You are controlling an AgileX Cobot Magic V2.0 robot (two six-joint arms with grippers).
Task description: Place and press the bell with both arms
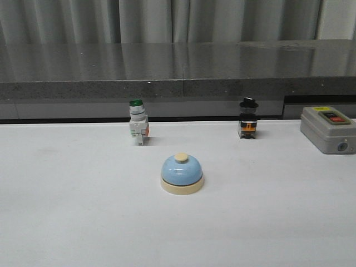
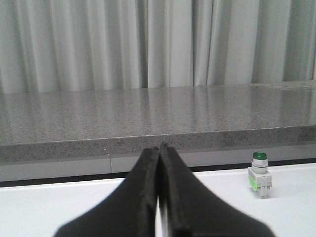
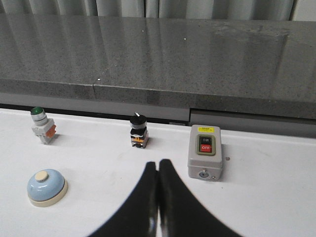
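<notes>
1. Right, front view: bell (image 1: 182, 173) sits upright on the white table (image 1: 67, 211), roughly mid-table, nothing touching it. Blue dome, cream base, cream button up top.
2. Same view, w/ the bell as landmark: green switch (image 1: 138, 128) stands behind it and a bit to the left, apart from it. Black switch (image 1: 248, 118) stands behind and to the right, farther off. Grey box (image 1: 328, 129) w/ a red button is well to the right, at the frame edge. All three stand near the table's back edge, below the grey ledge (image 1: 178, 67); curtain (image 1: 167, 19) behind that. No arm or gripper shows in this view.
3. Left wrist view: left gripper (image 2: 159, 148) has its two black fingers pressed together tip to tip, nothing btwn them. Bell not in this view. Green switch (image 2: 259, 174) stands on the table well off to one side of the fingers, in front of the ledge (image 2: 158, 113).
4. Right wrist view: right gripper (image 3: 157, 164) also has its fingers closed against each other, gripping nothing. Bell (image 3: 46, 186) is on the table, well apart from the fingertips, no contact. Green switch (image 3: 42, 125) is beyond the bell, close to the ledge. Black switch (image 3: 138, 131) is further along the same line, and the grey box (image 3: 205, 159) w/ its OFF label lies past that, farthest from the bell.
</notes>
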